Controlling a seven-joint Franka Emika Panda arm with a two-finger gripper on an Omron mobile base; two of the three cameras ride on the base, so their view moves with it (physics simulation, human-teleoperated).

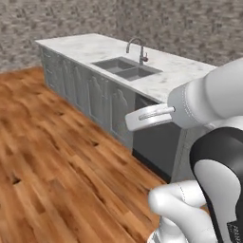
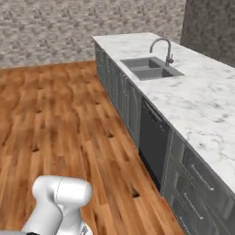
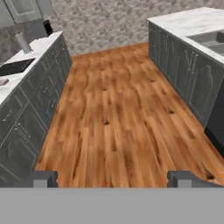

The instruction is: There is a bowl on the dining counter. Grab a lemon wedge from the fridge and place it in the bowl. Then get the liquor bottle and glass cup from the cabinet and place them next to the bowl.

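In the hand view my gripper (image 3: 112, 178) is open, its two dark fingertips (image 3: 43, 178) far apart with nothing between them. It looks down a wooden floor aisle (image 3: 113, 113) between two runs of grey cabinets. The bowl, the lemon wedge, the fridge, the liquor bottle and the glass cup are out of view. A pale upper cabinet door (image 3: 22, 8) shows at the far top left of the hand view.
A marble counter (image 1: 90, 47) with a sink (image 1: 126, 69) and a faucet (image 1: 137, 47) runs along the right, above grey cabinet doors and a dark dishwasher front (image 2: 153, 142). A second counter (image 3: 30, 48) lines the left of the hand view. Brick wall behind.
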